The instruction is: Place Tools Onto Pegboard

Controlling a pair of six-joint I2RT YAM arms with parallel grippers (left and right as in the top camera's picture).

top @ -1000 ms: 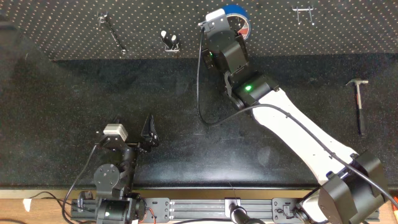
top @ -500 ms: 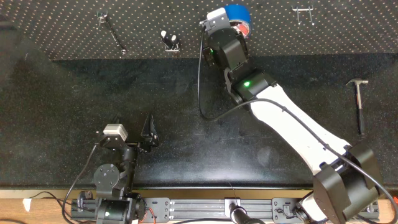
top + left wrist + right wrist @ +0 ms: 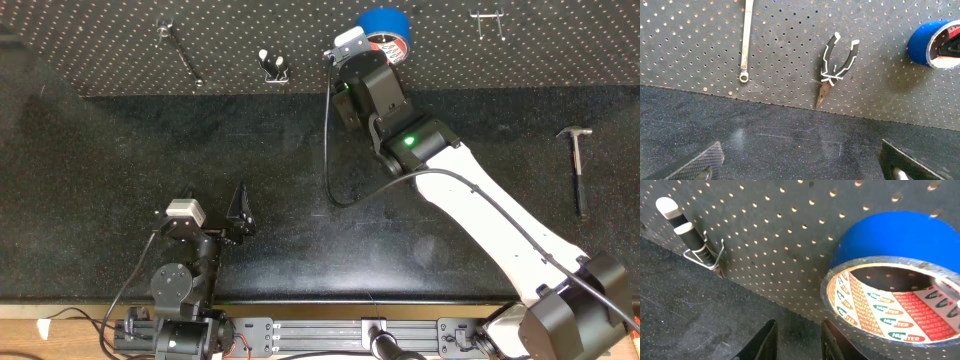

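blue tape roll [image 3: 900, 280]: up against the pegboard [image 3: 80, 40], open core facing outward, print visible on the inner ring. a thin bright rod shows inside the core at one edge; whether the roll hangs from it cannot be told.

right pincer [image 3: 797, 330]: just below the roll, close to the board. fingers parted by a narrow gap, nothing between them, no contact with the roll.

pliers [image 3: 832, 65]: hung on the board in a wire hook, handles up, nose down (well apart from the roll). wrench [image 3: 745, 40]: hung further along the same board, ring end down.

wire hooks [image 3: 488, 22]: bare, on the board beyond the roll.

hammer [image 3: 577, 170]: flat on the dark surface [image 3: 300, 180], at its right side.

left pincer [image 3: 800, 160]: low over the surface near its own base, fingers spread wide, holding nothing.
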